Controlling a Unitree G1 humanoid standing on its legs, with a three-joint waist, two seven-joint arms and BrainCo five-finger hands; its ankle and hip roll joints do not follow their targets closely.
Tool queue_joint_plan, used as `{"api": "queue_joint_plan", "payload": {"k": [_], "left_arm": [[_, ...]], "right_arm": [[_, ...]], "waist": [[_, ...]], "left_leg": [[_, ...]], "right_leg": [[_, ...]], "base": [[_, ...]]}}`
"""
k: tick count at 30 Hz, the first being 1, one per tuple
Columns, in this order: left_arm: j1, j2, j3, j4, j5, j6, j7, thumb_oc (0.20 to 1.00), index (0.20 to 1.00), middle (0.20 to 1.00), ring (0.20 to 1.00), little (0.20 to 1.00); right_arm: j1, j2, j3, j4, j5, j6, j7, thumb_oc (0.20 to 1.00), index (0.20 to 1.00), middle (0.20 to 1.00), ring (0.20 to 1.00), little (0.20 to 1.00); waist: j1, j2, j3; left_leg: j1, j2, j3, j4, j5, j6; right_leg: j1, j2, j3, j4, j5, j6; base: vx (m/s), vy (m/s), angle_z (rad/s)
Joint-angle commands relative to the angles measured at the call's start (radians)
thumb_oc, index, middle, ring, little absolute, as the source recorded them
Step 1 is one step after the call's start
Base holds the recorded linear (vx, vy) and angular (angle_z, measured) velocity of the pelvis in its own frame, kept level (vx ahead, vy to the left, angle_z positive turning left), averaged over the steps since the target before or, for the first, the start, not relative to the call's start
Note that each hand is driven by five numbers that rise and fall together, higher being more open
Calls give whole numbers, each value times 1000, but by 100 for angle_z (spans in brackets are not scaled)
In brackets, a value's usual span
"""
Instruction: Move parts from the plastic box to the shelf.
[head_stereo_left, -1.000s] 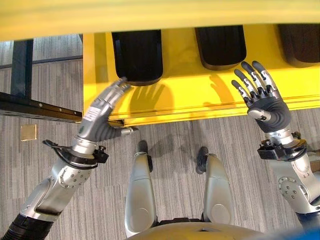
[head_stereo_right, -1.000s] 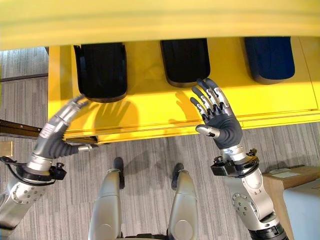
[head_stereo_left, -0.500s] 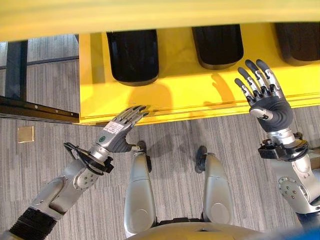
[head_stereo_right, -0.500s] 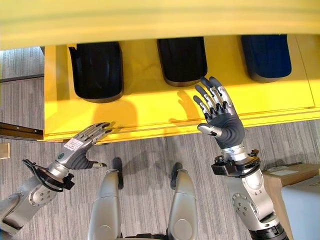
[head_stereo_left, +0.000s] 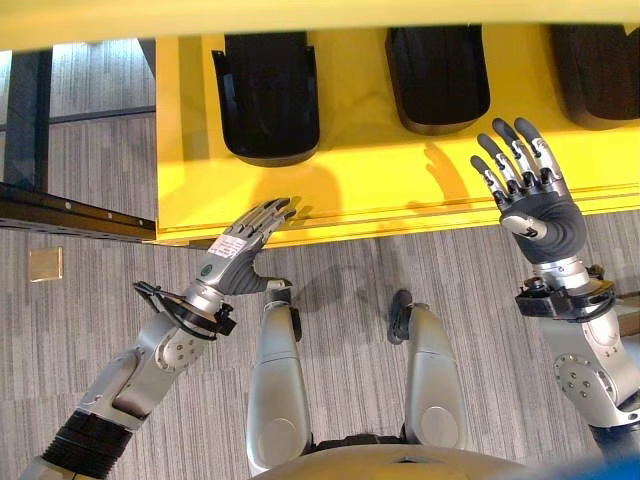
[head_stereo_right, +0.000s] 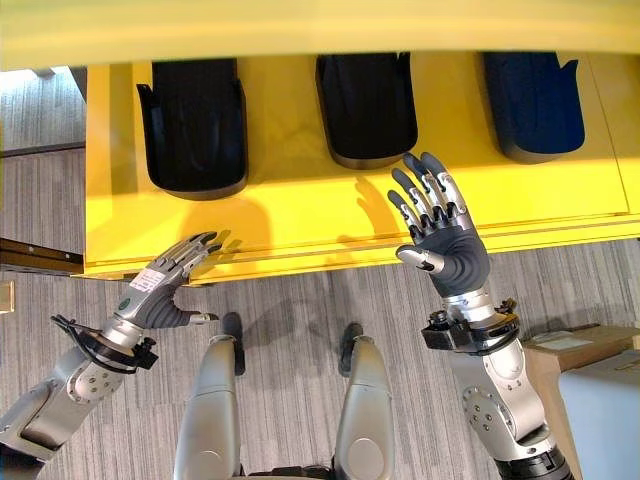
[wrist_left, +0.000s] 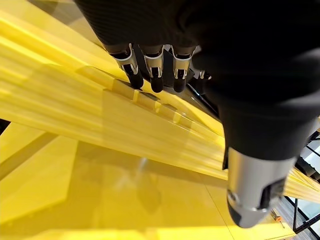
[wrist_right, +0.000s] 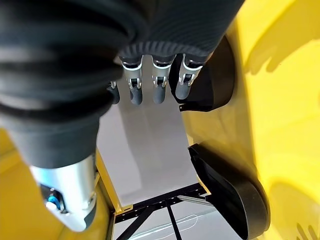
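Parts (head_stereo_left: 268, 96) lengthwise front-to-back on shelf (head_stereo_left: 350, 180), rounded ends toward robot.

Bright overhead light, hand shadows on yellow shelf (head_stereo_left: 380, 190), blurred foreground edge

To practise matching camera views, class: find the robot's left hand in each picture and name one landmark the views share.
Left eye view: left hand lower left of centre, fingertips at the shelf's front edge.
Right eye view: lower left.
Left wrist view: fingers along the top.
Right wrist view: not there.
Shared landmark: yellow shelf.
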Motion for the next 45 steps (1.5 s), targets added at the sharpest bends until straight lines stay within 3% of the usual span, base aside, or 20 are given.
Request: {"api": "queue_joint_plan", "payload": {"k": [1, 2, 3, 5, 6, 7, 8, 10, 12, 14, 16, 17, 18, 20, 22, 24, 25, 27, 45], "left_arm": [[-22, 18, 21, 48, -20, 38, 16, 1000, 1000, 1000, 1000, 1000], [-39, 14, 18, 58, -9, 43, 20, 1000, 1000, 1000, 1000, 1000], [-55, 10, 12, 69, -5, 47, 22, 1000, 1000, 1000, 1000, 1000], [-72, 6, 4, 84, 1, 52, 22, 1000, 1000, 1000, 1000, 1000], [-101, -5, -15, 110, 19, 64, 16, 1000, 1000, 1000, 1000, 1000], [-105, -6, -17, 112, 20, 64, 18, 1000, 1000, 1000, 1000, 1000], [-141, -15, -38, 142, 46, 80, 18, 1000, 1000, 1000, 1000, 1000], [-190, -33, -62, 192, 77, 101, 16, 1000, 1000, 1000, 1000, 1000], [-211, -41, -63, 204, 89, 109, 20, 1000, 1000, 1000, 1000, 1000], [-231, -51, -69, 218, 100, 121, 23, 1000, 1000, 1000, 1000, 1000], [-239, -57, -70, 228, 104, 124, 28, 1000, 1000, 1000, 1000, 1000], [-254, -60, -72, 238, 116, 134, 33, 1000, 1000, 1000, 1000, 1000], [-255, -60, -73, 238, 116, 134, 33, 1000, 1000, 1000, 1000, 1000], [-267, -71, -70, 258, 116, 145, 32, 1000, 1000, 1000, 1000, 1000], [-269, -74, -63, 265, 115, 148, 35, 1000, 1000, 1000, 1000, 1000], [-272, -77, -61, 273, 119, 153, 40, 1000, 1000, 1000, 1000, 1000], [-277, -82, -58, 282, 120, 160, 45, 1000, 1000, 1000, 1000, 1000], [-280, -88, -51, 293, 119, 168, 47, 1000, 1000, 1000, 1000, 1000], [-322, -86, 16, 297, 121, 199, 97, 1000, 1000, 1000, 1000, 1000]], "right_arm": [[-48, 36, -9, -25, 8, -36, 4, 1000, 1000, 1000, 1000, 1000], [-50, 39, -7, -24, 9, -34, 4, 1000, 1000, 1000, 1000, 1000], [-53, 40, -1, -21, 9, -31, 5, 1000, 1000, 1000, 1000, 1000], [-56, 41, 0, -19, 8, -29, 5, 1000, 1000, 1000, 1000, 1000], [-59, 44, 7, -18, 13, -21, 10, 1000, 1000, 1000, 1000, 1000], [-60, 43, 6, -18, 13, -21, 10, 1000, 1000, 1000, 1000, 1000], [-65, 45, 10, -15, 15, -13, 10, 1000, 1000, 1000, 1000, 1000], [-69, 50, 10, -12, 18, -2, 12, 1000, 1000, 1000, 1000, 1000], [-68, 54, 8, -14, 21, 0, 15, 1000, 1000, 1000, 1000, 1000], [-68, 57, 8, -15, 23, 4, 14, 1000, 1000, 1000, 1000, 1000], [-68, 59, 7, -15, 24, 6, 15, 1000, 1000, 1000, 1000, 1000], [-67, 62, 5, -12, 27, 7, 13, 1000, 1000, 1000, 1000, 1000], [-67, 62, 4, -13, 27, 7, 12, 1000, 1000, 1000, 1000, 1000], [-66, 71, 4, -12, 28, 11, 11, 1000, 1000, 1000, 1000, 1000], [-66, 75, 4, -10, 30, 13, 12, 1000, 1000, 1000, 1000, 1000], [-68, 76, 7, -9, 31, 15, 13, 1000, 1000, 1000, 1000, 1000], [-70, 77, 8, -11, 35, 17, 15, 1000, 1000, 1000, 1000, 1000], [-71, 76, 10, -11, 36, 21, 15, 1000, 1000, 1000, 1000, 1000], [-79, 73, 9, -9, 36, 36, 18, 1000, 1000, 1000, 1000, 1000]], "waist": [[-16, -25, -20], [-16, -26, -15], [-18, -26, -21], [-18, -26, -15], [-23, -27, -23], [-22, -27, -17], [-26, -27, -23], [-33, -28, -25], [-35, -29, -19], [-38, -30, -25], [-38, -30, -20], [-41, -31, -26], [-40, -31, -21], [-44, -30, -27], [-44, -31, -23], [-46, -31, -28], [-45, -32, -23], [-46, -31, -29], [-51, -29, -43]], "left_leg": [[-10, 5, 14, 19, -24, 44], [-19, 4, 19, 15, 2, 50], [-11, 5, 16, 20, -24, 44], [-20, 6, 22, 17, -2, 50], [-12, 5, 19, 23, -28, 44], [-21, 5, 23, 20, -4, 50], [-14, 6, 19, 26, -30, 43], [-18, 8, 20, 31, -31, 43], [-30, 9, 26, 31, -8, 49], [-23, 9, 23, 36, -34, 44], [-34, 9, 28, 34, -10, 50], [-29, 9, 24, 43, -36, 45], [-39, 9, 29, 40, -12, 51], [-32, 8, 25, 46, -39, 46], [-42, 7, 29, 44, -15, 52], [-34, 8, 25, 48, -39, 46], [-47, 8, 31, 47, -15, 52], [-37, 9, 27, 51, -42, 46], [-52, 12, 32, 62, -47, 45]], "right_leg": [[54, 18, 34, -45, 41, 5], [43, 15, 29, -50, 63, -2], [51, 18, 35, -43, 41, 5], [41, 15, 31, -46, 60, -3], [47, 19, 37, -39, 39, 4], [38, 16, 31, -43, 59, -3], [44, 19, 38, -38, 38, 3], [39, 21, 42, -36, 38, 2], [26, 19, 38, -38, 57, -6], [31, 22, 46, -32, 38, 1], [20, 19, 41, -36, 58, -6], [24, 23, 49, -29, 38, 0], [15, 20, 44, -32, 58, -6], [20, 23, 51, -28, 39, 0], [10, 20, 46, -32, 61, -8], [17, 24, 52, -28, 41, -1], [7, 23, 48, -33, 62, -8], [14, 25, 56, -26, 39, -1], [-2, 29, 59, -19, 37, -3]], "base": [[-89, 15, -7], [80, -1, -5], [-86, 20, -4], [-2, 7, -2], [-5, 15, -4], [79, 8, -3], [0, 0, 0], [43, 7, -2], [-41, 15, -2], [0, 0, 0], [-43, 9, 0], [0, 0, 0], [-21, 15, -4], [27, 5, -4], [-3, 4, -2], [-6, 6, -3], [-17, 16, -4], [34, 8, -6], [-1, 0, -1]]}}
